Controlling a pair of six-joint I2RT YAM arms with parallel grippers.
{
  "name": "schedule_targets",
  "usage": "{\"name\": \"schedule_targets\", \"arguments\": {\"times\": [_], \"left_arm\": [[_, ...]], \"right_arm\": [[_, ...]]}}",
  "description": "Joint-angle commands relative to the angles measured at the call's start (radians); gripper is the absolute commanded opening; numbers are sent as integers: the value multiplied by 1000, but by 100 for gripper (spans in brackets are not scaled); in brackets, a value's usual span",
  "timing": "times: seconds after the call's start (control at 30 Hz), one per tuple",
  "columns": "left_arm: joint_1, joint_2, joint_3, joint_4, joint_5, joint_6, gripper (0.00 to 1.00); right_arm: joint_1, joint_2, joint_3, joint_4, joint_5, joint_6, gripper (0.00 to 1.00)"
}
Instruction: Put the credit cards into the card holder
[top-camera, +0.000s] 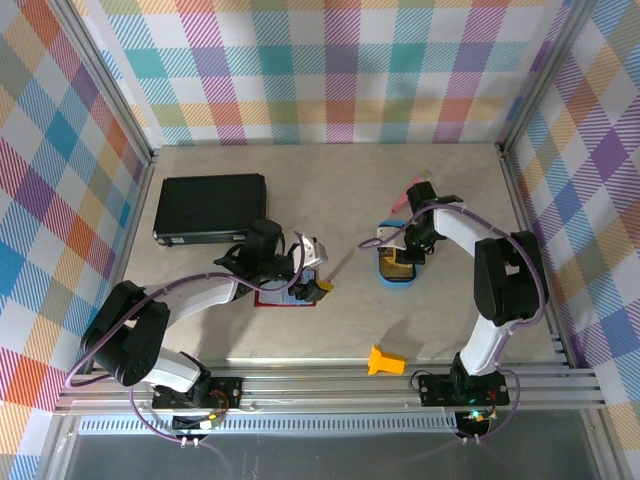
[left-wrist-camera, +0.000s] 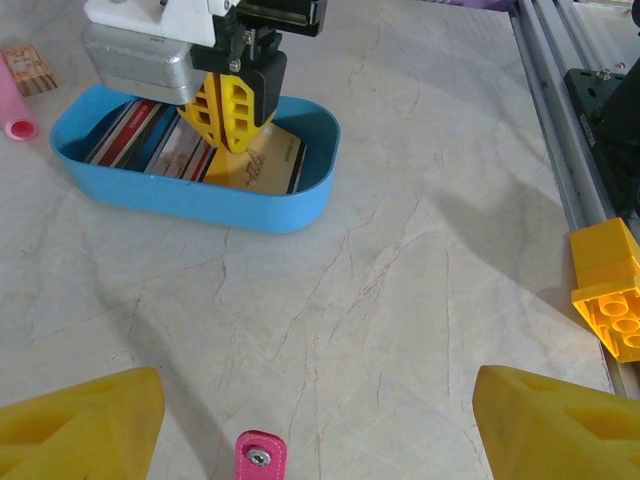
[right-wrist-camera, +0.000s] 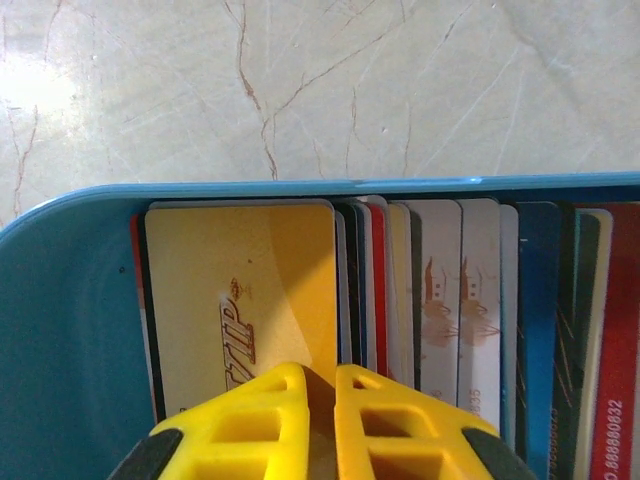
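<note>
My right end effector (right-wrist-camera: 321, 388) nearly shut, pinching the gold card (right-wrist-camera: 240, 290) in the blue tray (right-wrist-camera: 60, 340), frame bottom; thin edge grip may slip or drag neighbouring credit cards (right-wrist-camera: 470, 300) before I reach the card holder (top-camera: 272, 299), left of centre overhead.

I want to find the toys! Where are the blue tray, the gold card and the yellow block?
blue tray (left-wrist-camera: 200, 205): left wrist view, near outer wall.
gold card (right-wrist-camera: 240, 290): right wrist view, middle of its face.
yellow block (left-wrist-camera: 605, 265): left wrist view, its smooth face.
</note>
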Motion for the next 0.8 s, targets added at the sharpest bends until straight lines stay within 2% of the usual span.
{"name": "schedule_targets", "arguments": {"times": [0.0, 0.17, 0.43, 0.77], "left_arm": [[-15, 8, 7, -12, 39, 21, 81], [-25, 13, 5, -13, 37, 22, 81], [-29, 14, 7, -17, 31, 28, 81], [-45, 5, 11, -51, 15, 55, 81]], "right_arm": [[0, -31, 16, -16, 19, 2, 0], [-9, -55, 34, -63, 1, 9, 0], [-24, -96, 75, -160, -101, 44, 0], [-28, -119, 87, -209, -110, 34, 0]]}}
